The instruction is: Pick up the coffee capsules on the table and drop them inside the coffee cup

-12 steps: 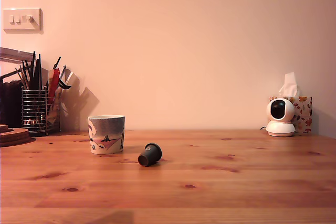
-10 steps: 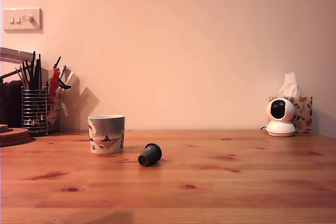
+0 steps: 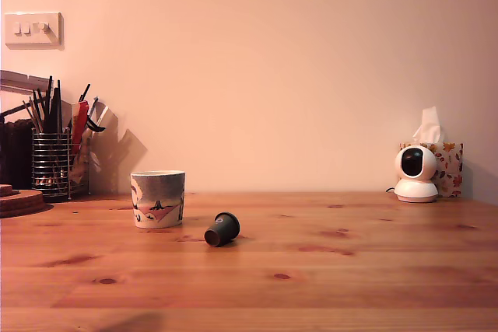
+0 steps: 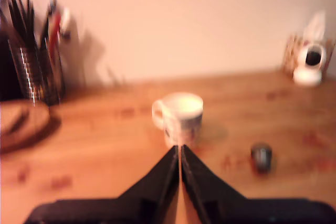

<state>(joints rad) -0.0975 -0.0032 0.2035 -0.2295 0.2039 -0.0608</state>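
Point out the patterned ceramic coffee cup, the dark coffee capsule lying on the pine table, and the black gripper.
Patterned ceramic coffee cup [image 3: 158, 200], exterior view, on its painted side wall.
Dark coffee capsule [image 3: 222, 229], exterior view, on its tapered body.
Black gripper [image 4: 180, 153], wrist view, where its closed fingertips meet.

I see one dark coffee capsule [image 3: 222, 229] lying tipped on its side on the knotty pine table [image 3: 350, 270], just beside the upright coffee cup [image 3: 158, 199] on the exterior view's right, a pale cup painted with pink, red and black, the two apart.
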